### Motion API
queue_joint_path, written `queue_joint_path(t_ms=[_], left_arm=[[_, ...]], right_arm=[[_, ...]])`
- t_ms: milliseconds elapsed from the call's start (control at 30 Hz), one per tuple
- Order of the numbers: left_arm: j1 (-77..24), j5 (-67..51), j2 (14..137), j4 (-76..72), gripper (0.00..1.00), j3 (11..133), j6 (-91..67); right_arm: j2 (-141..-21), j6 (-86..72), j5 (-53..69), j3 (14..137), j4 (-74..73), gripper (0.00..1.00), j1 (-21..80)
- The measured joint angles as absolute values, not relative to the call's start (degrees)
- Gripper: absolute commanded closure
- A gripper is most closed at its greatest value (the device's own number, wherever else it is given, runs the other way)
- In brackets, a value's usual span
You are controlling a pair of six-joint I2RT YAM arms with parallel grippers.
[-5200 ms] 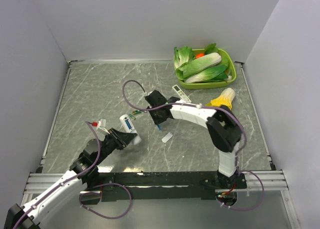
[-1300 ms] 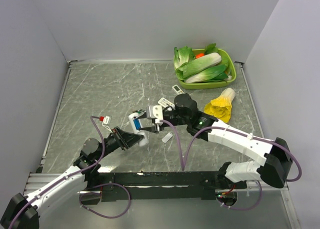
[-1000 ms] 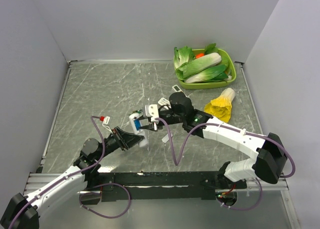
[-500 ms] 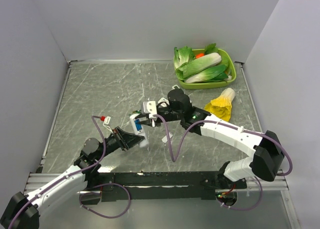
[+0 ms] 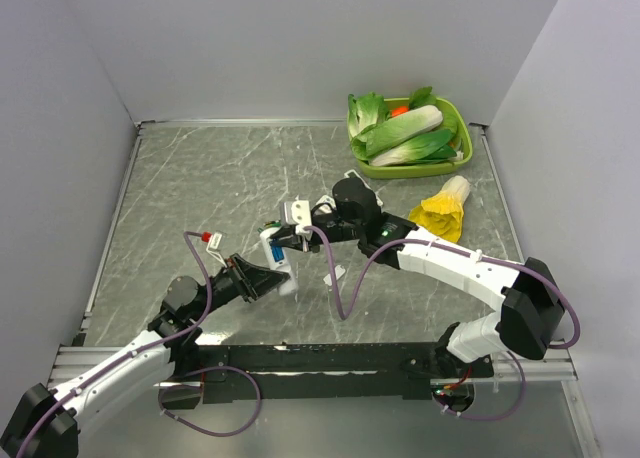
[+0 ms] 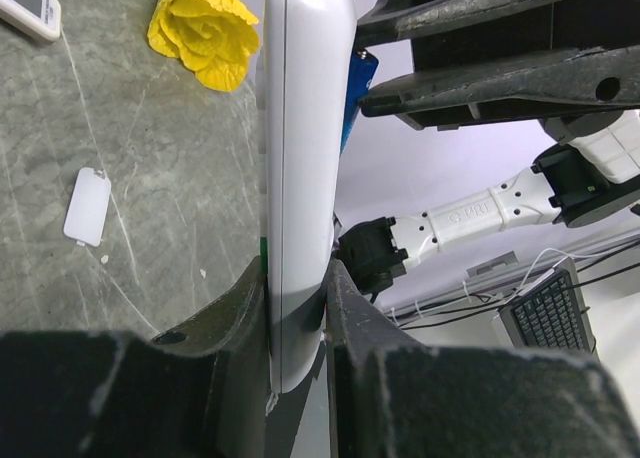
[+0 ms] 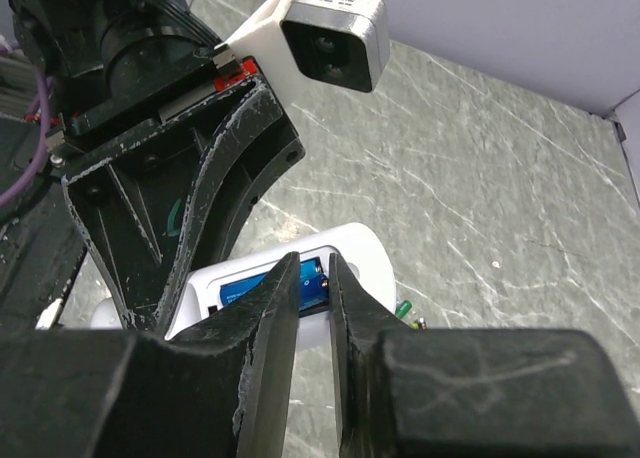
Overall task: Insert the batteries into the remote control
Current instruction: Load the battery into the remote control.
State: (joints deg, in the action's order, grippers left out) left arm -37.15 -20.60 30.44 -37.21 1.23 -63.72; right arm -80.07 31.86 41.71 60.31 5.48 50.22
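Here, right fingers (image 7: 262, 358) pinch battery (image 7: 250, 288) inside remote (image 7: 352, 246).

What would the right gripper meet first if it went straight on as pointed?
The remote, held by the left gripper. The right gripper pinches the blue battery at its open bay, though depth is unclear.

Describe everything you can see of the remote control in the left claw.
The remote control is a slim bar of glossy white plastic with a rounded end. The left claw clamps its lower part across the thin sides and holds it tilted upward. Its back bay is open, with a blue battery lying inside. The right claw pinches that battery's end.
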Motion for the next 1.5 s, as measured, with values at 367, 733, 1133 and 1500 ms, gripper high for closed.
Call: queue_joint_path(t_ms=[367, 733, 1133, 1500], left_arm=[[-37.15, -19.86, 29.1, -37.89, 0.99, 1.1, -65.08], [-37.15, -18.98, 26.09, -36.91, 0.99, 0.71, -65.69], [-36.95, -18.2, 22.74, -32.75, 0.99, 0.71, -65.82], [-36.8, -18.13, 25.5, -33.41, 0.99, 0.71, -65.36]], right_arm=[[-80.03, 28.38, 43.05, 55.57, 15.18, 0.86, 49.82], [-79.94, 27.22, 42.24, 51.44, 24.69, 0.85, 49.71], [-77.91, 31.29, 36.71, 46.17, 29.41, 0.71, 50.52], [-75.22, 33.78, 29.21, 44.88, 26.09, 0.44, 53.82]])
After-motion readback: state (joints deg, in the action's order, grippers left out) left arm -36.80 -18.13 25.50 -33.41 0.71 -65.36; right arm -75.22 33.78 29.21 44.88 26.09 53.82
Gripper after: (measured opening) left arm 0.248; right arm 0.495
